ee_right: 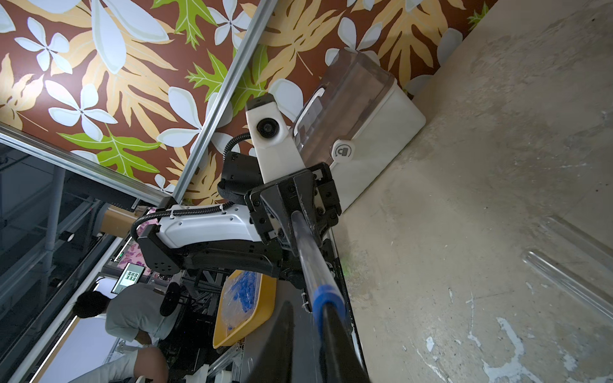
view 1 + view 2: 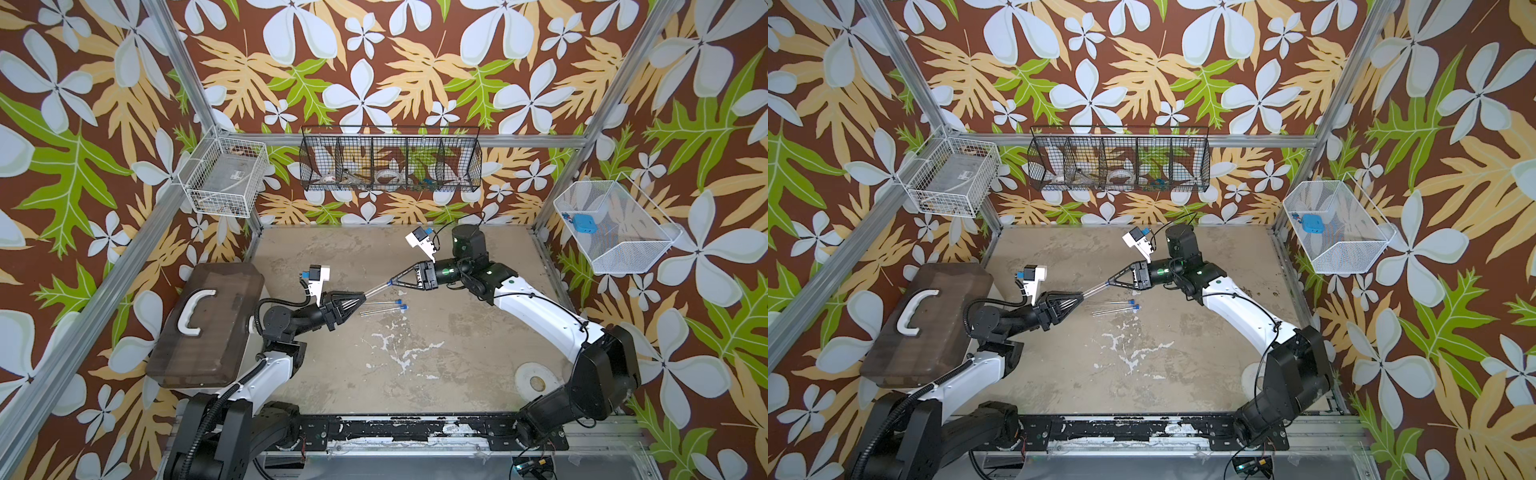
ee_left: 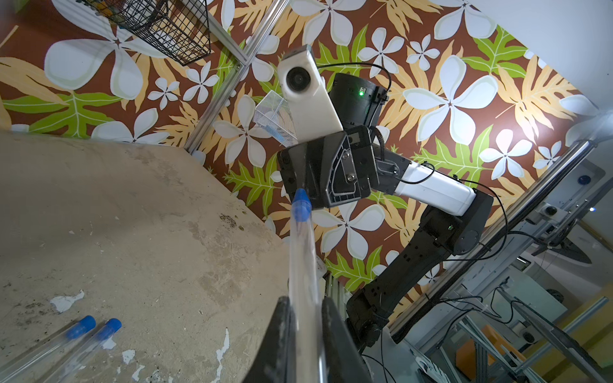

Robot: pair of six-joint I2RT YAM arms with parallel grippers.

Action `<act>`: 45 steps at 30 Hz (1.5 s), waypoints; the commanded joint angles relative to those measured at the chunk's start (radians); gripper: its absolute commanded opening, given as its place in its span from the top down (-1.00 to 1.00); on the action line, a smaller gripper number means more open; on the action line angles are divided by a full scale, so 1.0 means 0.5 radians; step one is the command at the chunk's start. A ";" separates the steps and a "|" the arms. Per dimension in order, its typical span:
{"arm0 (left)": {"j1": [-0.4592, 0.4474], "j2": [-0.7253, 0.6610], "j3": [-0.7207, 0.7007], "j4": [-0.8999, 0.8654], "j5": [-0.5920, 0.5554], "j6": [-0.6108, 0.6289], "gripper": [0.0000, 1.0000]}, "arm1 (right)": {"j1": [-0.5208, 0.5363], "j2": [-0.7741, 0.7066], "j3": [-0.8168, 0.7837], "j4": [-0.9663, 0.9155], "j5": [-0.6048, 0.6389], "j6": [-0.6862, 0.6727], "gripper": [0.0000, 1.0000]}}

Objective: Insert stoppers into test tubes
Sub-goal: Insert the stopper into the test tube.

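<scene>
My left gripper is shut on a clear test tube that slants above the table toward the right arm. A blue stopper sits in the tube's far end. My right gripper is at that end with its jaws slightly parted. The stopper lies against one finger, and a gap shows beside it. Two more test tubes lie side by side on the table just below, each with a blue stopper in its right end.
A brown-lidded box stands at the left edge, behind the left arm. A black wire basket hangs on the back wall and a white one on the left wall. A white mesh basket at the right holds a light-blue square object. A white disc lies front right.
</scene>
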 commanded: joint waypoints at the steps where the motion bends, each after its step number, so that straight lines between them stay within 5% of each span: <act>1: -0.028 -0.001 0.006 0.097 0.079 0.057 1.00 | 0.026 -0.002 0.010 -0.073 -0.207 -0.023 0.59; 26: -0.027 -0.010 0.003 0.067 0.093 0.086 1.00 | -0.199 -0.105 -0.085 -0.129 -0.200 -0.033 0.56; 45: -0.027 0.002 0.000 0.122 0.109 0.058 1.00 | -0.122 0.027 -0.038 -0.150 -0.210 -0.053 0.58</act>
